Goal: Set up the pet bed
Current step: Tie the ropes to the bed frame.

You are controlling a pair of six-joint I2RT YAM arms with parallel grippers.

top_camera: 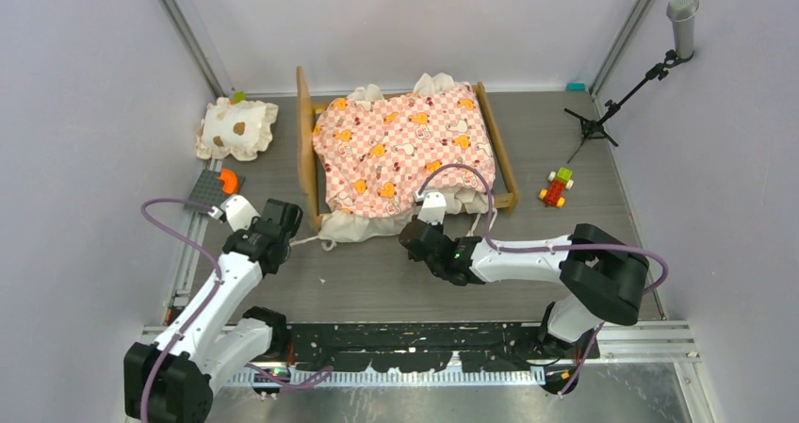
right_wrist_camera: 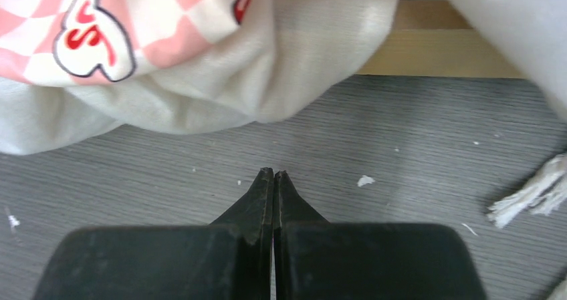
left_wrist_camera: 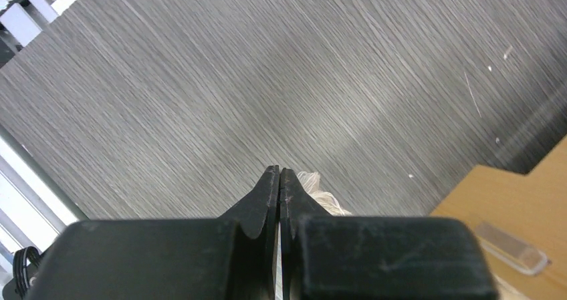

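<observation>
Sitting back-centre on the tabletop (top_camera: 377, 282), the bed (top_camera: 304, 140) has its mattress (top_camera: 405, 145) askew, with the ruffle (right_wrist_camera: 200, 99) spilling past the bed's near side. The pillow (top_camera: 237, 128) lies apart, to the left. Risk: the frame looks light, so tugging the cloth could drag the whole bed or bunch the mattress more. Right end effector (right_wrist_camera: 274, 174): jaws together, empty, just short of the ruffle. Left end effector (left_wrist_camera: 279, 173): together too, w/ a cord (left_wrist_camera: 321, 196) at its tips; can't tell if pinched.
</observation>
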